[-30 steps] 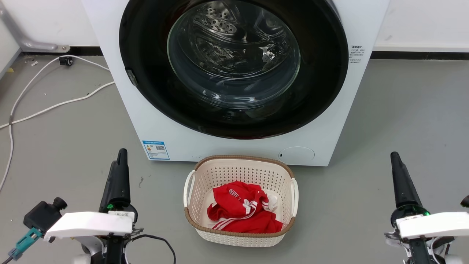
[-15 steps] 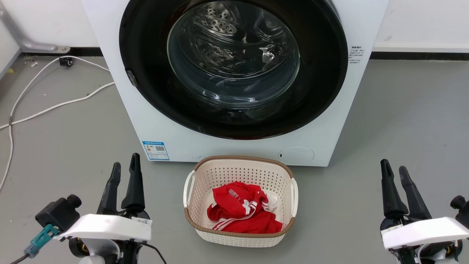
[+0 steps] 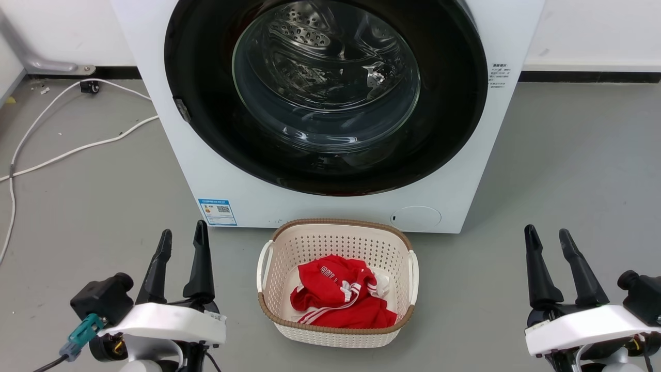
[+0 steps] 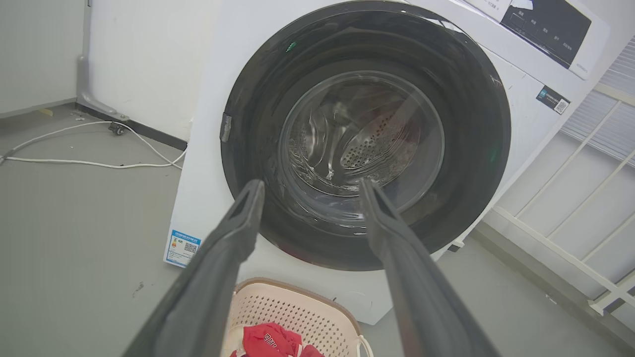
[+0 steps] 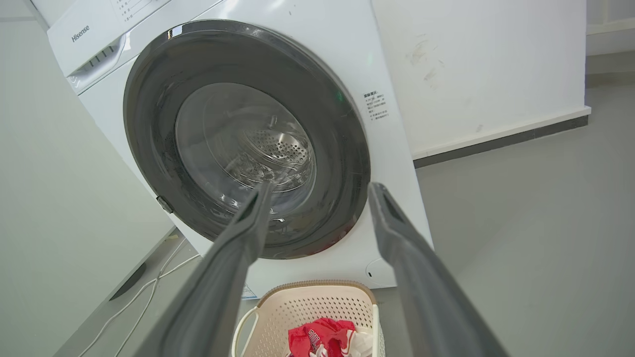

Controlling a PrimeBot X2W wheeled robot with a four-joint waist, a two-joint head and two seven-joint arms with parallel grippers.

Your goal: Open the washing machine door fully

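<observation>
The washing machine door (image 3: pixel 325 98) is sitting shut, flush in the front of the washing machine (image 3: pixel 248 201), with a cream laundry basket (image 3: pixel 335 227) holding a red garment (image 3: pixel 335 299) just before it. The left gripper (image 3: pixel 183 228) and right gripper (image 3: pixel 546 229) are hovering to either side of the basket, fingers parted and empty, well apart from the door. The reach seems to be only beginning: one gripper is needing to rise to the door's rim, catch it and swing it wide.

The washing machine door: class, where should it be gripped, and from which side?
Likely the right rim of the washing machine door, opposite its metal hinge. It sits shut and flush, so hook that edge from the right with the right gripper.
</observation>
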